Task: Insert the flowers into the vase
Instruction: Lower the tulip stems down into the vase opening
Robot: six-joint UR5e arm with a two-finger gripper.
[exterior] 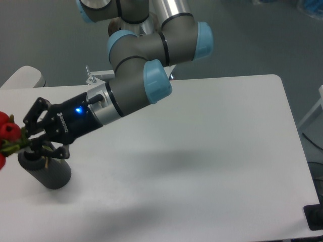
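The dark grey, matt cylindrical vase (49, 170) stood near the left edge of the white desk (212, 151). Over its top the black two-finger gripper (31, 139) had its fingers closed narrowly around the green stems of the small bunch of red tulip flowers (9, 132), whose buds reached the picture's left edge.

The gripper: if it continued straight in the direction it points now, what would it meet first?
Probably the flowers, which already sit at the gripper tips; the vase lies just below that line. Depth is unclear.
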